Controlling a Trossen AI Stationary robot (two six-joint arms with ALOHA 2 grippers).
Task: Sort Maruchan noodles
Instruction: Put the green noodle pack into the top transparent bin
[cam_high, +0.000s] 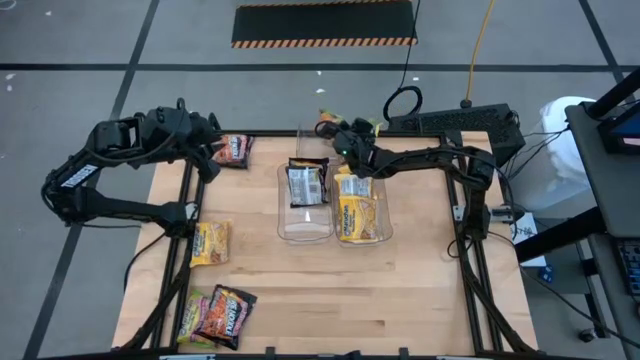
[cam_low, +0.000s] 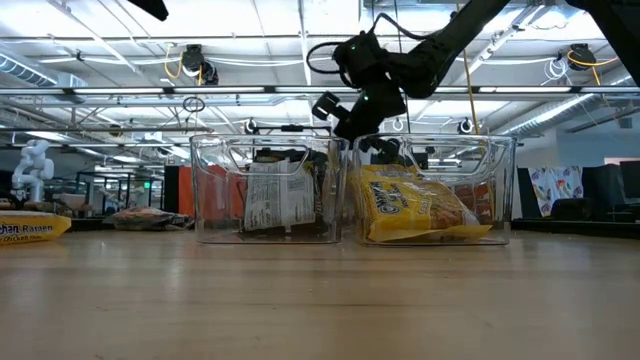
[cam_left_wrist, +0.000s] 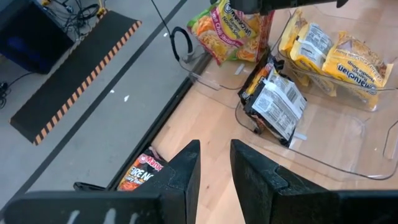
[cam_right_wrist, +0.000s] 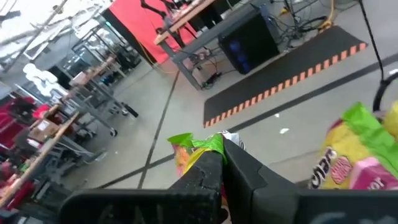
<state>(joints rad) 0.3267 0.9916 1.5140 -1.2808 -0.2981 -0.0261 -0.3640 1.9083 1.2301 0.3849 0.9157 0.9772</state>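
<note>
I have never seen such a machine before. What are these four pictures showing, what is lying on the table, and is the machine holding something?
It is a robot with two dark arms at a wooden table. One picture looks down from above, one looks level across the table, and two come from cameras on the arms' wrists.

On the table stand three clear bins, one behind the other two: the left bin holds a dark ramen packet, the right bin holds yellow packets. Loose packets lie near the left edge and the near-left corner.

The right gripper is at the table's far edge behind the bins, its fingers shut on a pink-green packet. The left gripper is above the far-left corner near a dark packet, holding nothing, fingers slightly apart.
</note>
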